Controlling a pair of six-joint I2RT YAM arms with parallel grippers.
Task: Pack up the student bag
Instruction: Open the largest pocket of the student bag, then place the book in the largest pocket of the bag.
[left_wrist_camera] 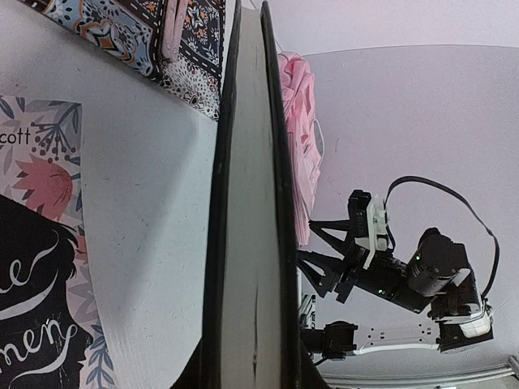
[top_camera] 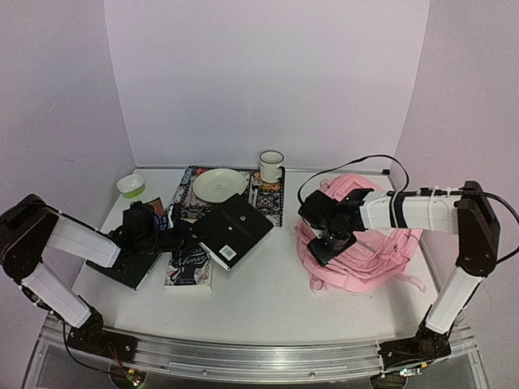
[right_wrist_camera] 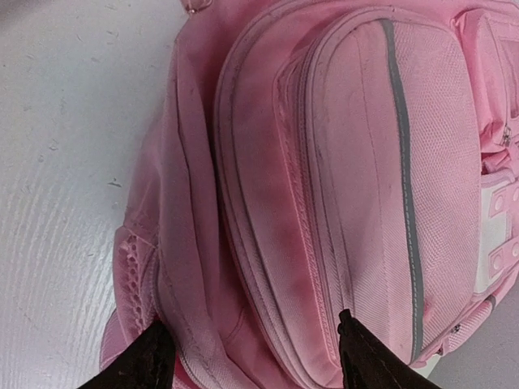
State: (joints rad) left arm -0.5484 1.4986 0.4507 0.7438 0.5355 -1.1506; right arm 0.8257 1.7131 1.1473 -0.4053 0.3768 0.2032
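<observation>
One book (left_wrist_camera: 251, 203) sits clamped in the left end effector (top_camera: 193, 237).

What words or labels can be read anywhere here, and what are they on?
"cott": end of a cut-off word on the flowered book.
"Women": white script on that same cover, seen from above.
Too small to read: the white sticker on the black book.
No text visible on the pink backpack or the mug.
</observation>
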